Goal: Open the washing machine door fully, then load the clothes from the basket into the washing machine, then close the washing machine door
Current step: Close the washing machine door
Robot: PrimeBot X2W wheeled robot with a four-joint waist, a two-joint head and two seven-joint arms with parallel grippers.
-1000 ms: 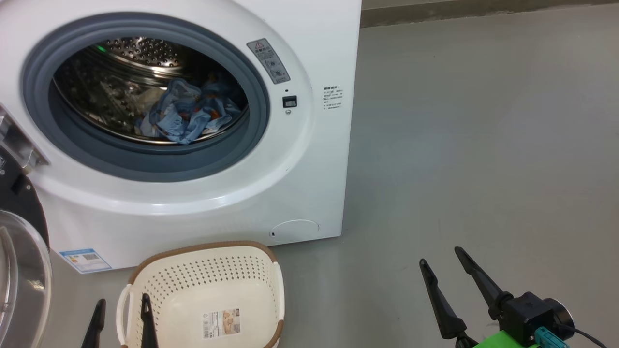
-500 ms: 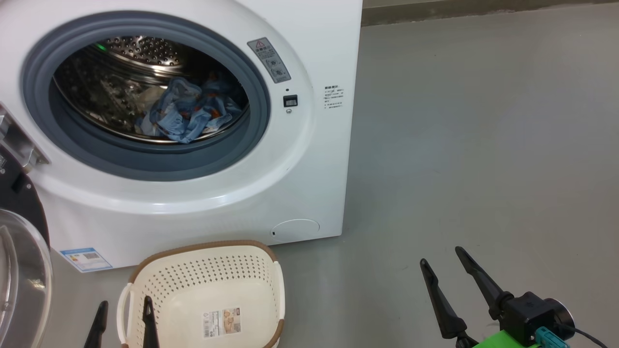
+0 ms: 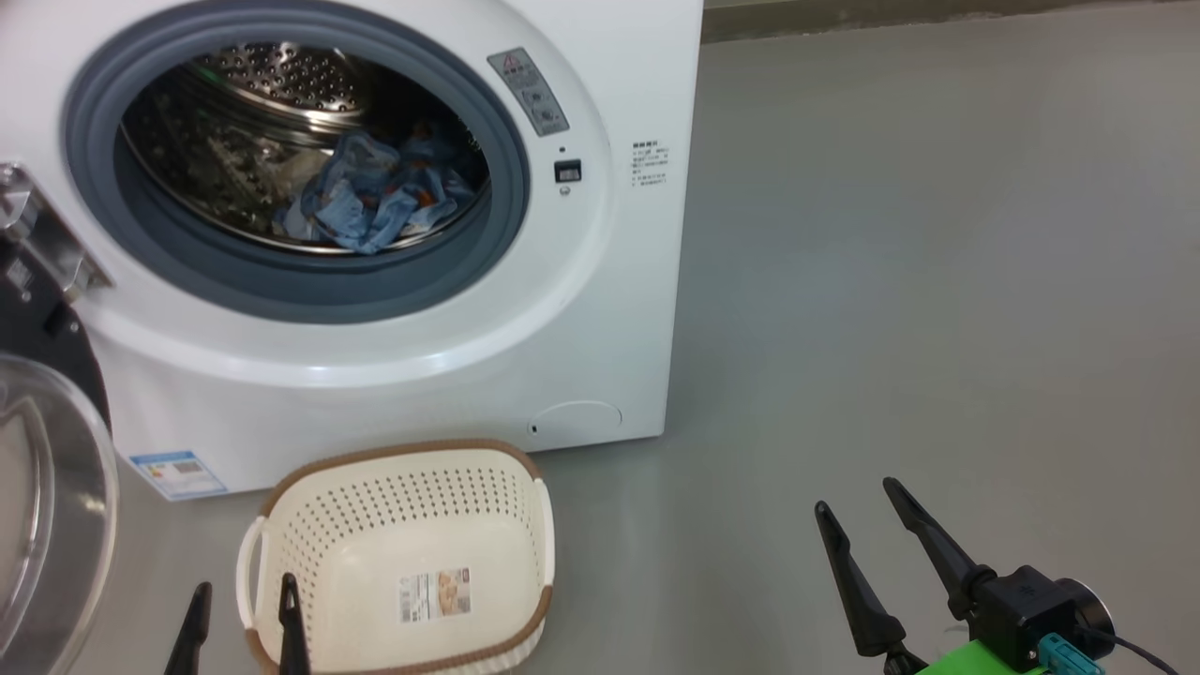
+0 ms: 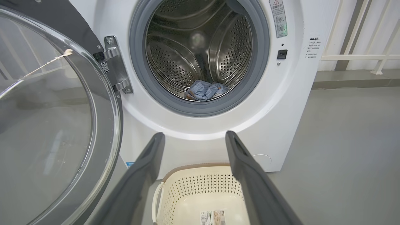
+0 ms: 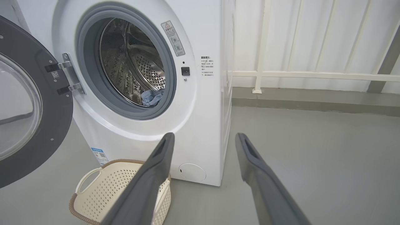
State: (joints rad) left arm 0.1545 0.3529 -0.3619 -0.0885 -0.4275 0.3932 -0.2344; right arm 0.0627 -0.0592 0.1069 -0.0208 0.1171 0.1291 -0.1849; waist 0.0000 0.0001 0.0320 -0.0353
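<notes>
Camera dipped, washing machine (image 3: 600, 309) higher (in view)

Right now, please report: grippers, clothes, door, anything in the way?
Left gripper open, right gripper open, both empty. Clothes inside washer; basket empty. Door wide open; basket on floor before washer, maybe in door's path.

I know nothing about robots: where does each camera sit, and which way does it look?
Head view: on the head, looking forward and down at the washing machine and empty basket; left gripper and right gripper, both open, at the bottom.
Left wrist view: on the left wrist, facing the drum squarely; its fingers rise.
Right wrist view: on the right wrist, facing the washing machine at an angle; its fingers rise.
Both wrist views share the open washing machine door and the clothes inside.
</notes>
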